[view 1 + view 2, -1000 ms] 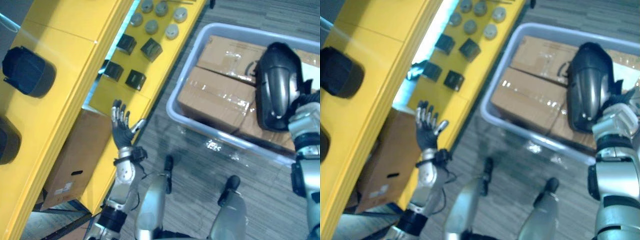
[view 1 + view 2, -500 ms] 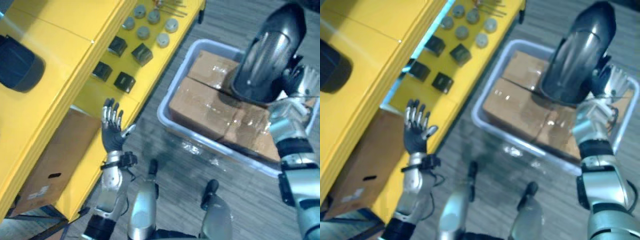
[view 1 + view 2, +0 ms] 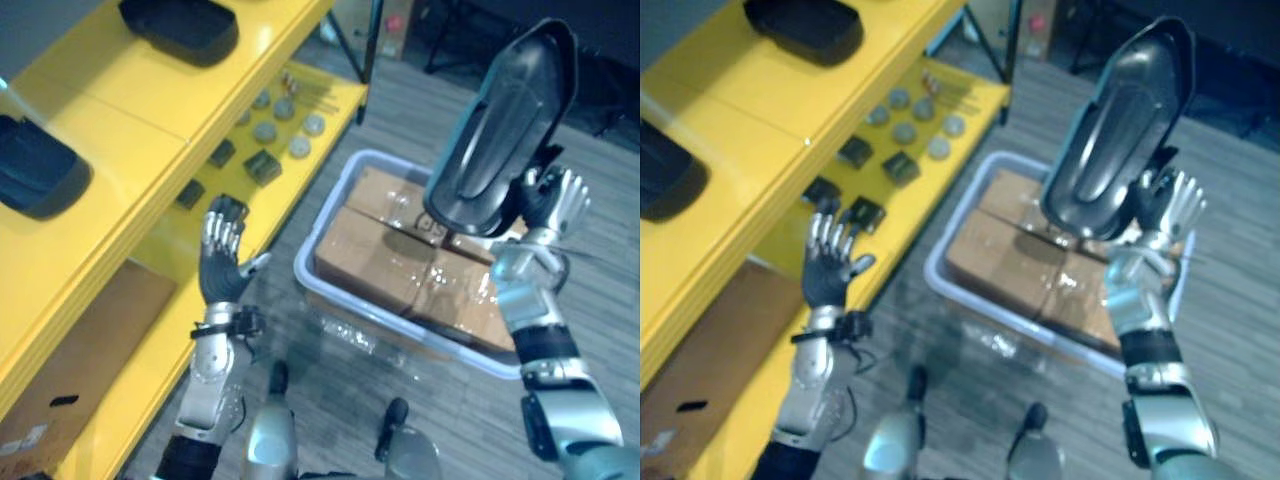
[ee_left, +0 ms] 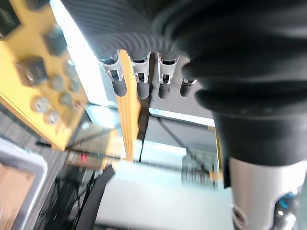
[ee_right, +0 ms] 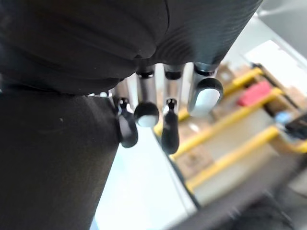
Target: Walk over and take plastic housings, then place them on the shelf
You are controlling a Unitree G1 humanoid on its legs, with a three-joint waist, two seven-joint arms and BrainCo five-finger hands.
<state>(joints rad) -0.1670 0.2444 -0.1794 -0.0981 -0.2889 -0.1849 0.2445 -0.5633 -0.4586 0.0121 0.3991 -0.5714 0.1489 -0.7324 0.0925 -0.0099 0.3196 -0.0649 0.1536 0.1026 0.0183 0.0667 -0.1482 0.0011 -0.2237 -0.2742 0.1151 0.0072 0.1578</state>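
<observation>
1. The dark housing (image 3: 503,125) stands tilted above the grey tub (image 3: 308,268) of boxes (image 3: 370,250). The right robot hand grips it by its side edge, and the fingers are mostly closed.
2. The left robot hand (image 3: 222,262) is spread wide beside the yellow shelf (image 3: 130,110).
3. Another housing (image 3: 40,178) lies near the shelf's front edge. A farther housing (image 3: 182,24) is cut off.

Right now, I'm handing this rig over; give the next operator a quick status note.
Left hand: open, empty, raised beside the yellow shelf.
Right hand: fingers mostly closed, carrying the dark housing high above the grey bin.
Done: far housing and near housing lie on the shelf top.
Left: set the dark housing on the shelf.
</observation>
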